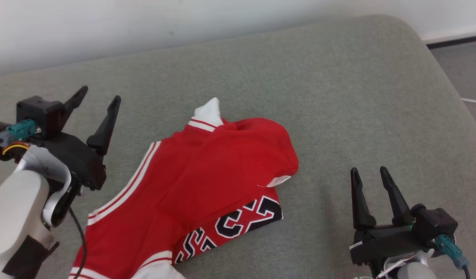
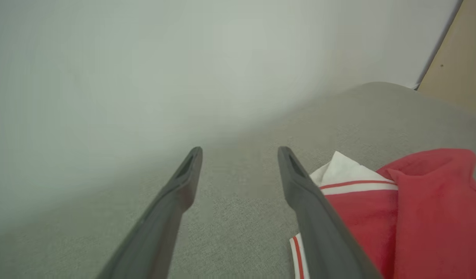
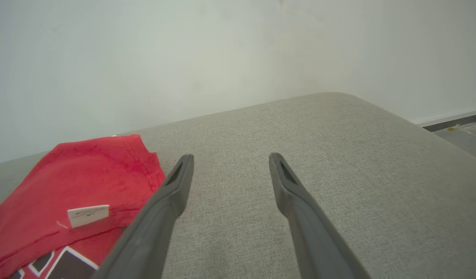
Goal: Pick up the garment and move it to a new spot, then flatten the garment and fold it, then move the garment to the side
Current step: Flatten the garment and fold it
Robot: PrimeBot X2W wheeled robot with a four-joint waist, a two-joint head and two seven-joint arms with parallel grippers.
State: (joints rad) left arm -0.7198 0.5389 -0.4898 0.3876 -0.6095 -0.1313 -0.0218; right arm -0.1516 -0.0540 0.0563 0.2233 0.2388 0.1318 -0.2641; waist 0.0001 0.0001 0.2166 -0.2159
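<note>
Garment: a red sports shirt, the garment (image 1: 191, 186) lies crumpled on the padded surface (image 1: 338, 97), in the lower middle of the head view, and it reaches the bottom edge of that view.
Shape of garment: not flat; the upper right part is folded over the rest, and a white piece of cloth sticks out at the top.
Trim: white and red stripes (image 1: 121, 186) run along the left edge of the garment and across its top corner.
Print: black letters (image 1: 238, 221) with a white outline show at the lower right, partly covered by the folded red cloth.
Tag: a small white tag (image 1: 278, 181) sits at the hem of the folded part, just above the letters.
Left claw: the left claw (image 1: 100, 94) hangs above the padded surface, just to the left of the garment; its two dark fingers stand wide apart and hold nothing. In the left wrist view the striped corner is just beside one finger, but I cannot tell if they touch.
Right claw: the right claw (image 1: 369, 169) is to the right of the garment and apart from it, over bare grey cloth; its fingers are also spread wide, with nothing between them.
Padded surface: grey-green woven cloth with a rounded far right corner; it may be a sofa seat or a mattress, the pictures do not decide this.
Wall: a pale wall (image 1: 145, 23) stands directly behind the padded surface.
Floor: a grey floor (image 1: 462, 66) shows at the upper right, and a thin white cable (image 1: 474, 101) lies on it.
</note>
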